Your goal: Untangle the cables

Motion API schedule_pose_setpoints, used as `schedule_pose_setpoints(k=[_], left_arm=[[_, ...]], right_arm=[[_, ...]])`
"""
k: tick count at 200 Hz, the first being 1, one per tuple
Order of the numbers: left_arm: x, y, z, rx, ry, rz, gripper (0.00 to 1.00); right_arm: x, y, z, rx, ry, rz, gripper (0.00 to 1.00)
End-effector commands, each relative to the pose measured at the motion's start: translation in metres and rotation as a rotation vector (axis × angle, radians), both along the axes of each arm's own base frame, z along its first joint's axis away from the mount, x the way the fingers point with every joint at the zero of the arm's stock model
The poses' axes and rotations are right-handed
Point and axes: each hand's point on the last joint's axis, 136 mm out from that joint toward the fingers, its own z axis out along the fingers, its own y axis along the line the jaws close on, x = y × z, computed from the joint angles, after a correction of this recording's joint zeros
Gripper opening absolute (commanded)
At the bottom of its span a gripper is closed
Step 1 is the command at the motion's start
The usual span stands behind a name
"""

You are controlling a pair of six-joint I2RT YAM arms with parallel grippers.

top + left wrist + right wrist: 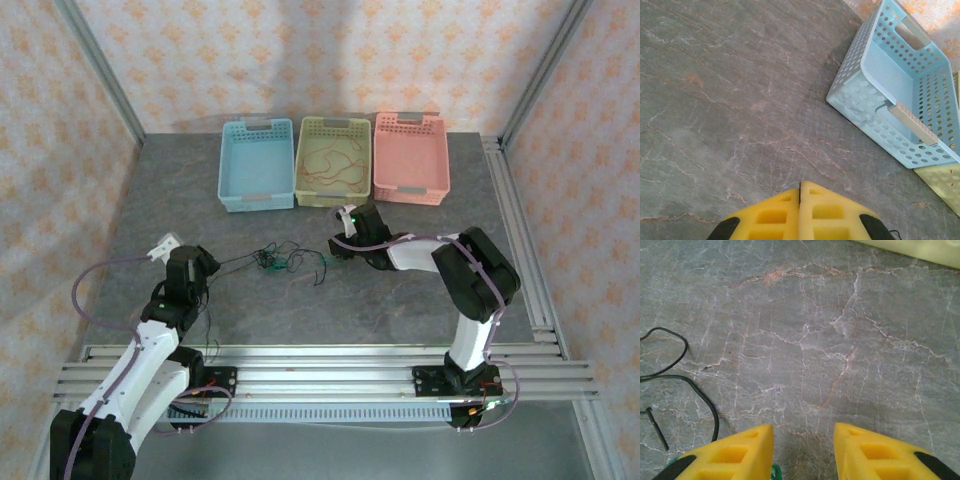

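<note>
**My Two Claws and a Knot of Cables**

The table [400,300] is grey like stone, with thin pale cracks all over it. Walls [300,60] with little orange flowers stand around it on three sides. Silver bars [320,365] run along the near edge, by my arms. At the far end three baskets sit in a row, side by side: a blue basket [256,165], a yellow basket [333,160] and a pink basket [410,158].

The cables [285,260] lie in a small knot in the middle of the table, between my two claws. They are thin, black and dark green. One black line runs from the knot toward my left side. An orange cable [335,165] lies curled up inside the yellow basket.

My left claw [800,186] is closed tight. Its two yellow fingers [772,212] press flat against each other with no gap. It points at bare table, and the blue basket is up to its right. I cannot tell if a cable is pinched in it.

My right claw [803,427] is partly open. Its two tips stand apart, and I see bare table between them. A small green bit [775,471] pokes out low down, just beside the inside of one finger. I cannot tell if it touches. Black loops [665,375] of cable lie on the table to the left of this claw, apart from it.
</note>
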Motion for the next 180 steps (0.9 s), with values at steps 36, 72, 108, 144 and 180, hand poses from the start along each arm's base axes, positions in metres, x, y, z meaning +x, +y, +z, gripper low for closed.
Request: schedule_pose_setpoints(k=[36,72,108,144,180], left_arm=[[0.007,0.000,0.016,0.009,-0.043,-0.006,0.00],[0.007,-0.001,0.016,0.009,-0.044,-0.008,0.00],[0.007,-0.001,0.016,0.010,-0.044,-0.009,0.00],[0.007,-0.001,0.015,0.011,-0.042,-0.008,0.00],[0.006,0.000,0.016,0.012,-0.043,-0.002,0.00]], right_arm=[[0.003,-0.004,0.001,-0.025,0.001,-0.015,0.42],[0.001,-0.003,0.000,-0.025,0.013,-0.005,0.29],[0.000,-0.001,0.009,-0.006,-0.007,0.002,0.10],[0.006,-0.010,0.042,0.032,-0.140,-0.049,0.00],[0.015,-0.061,0.094,-0.038,-0.355,-0.242,0.00]])
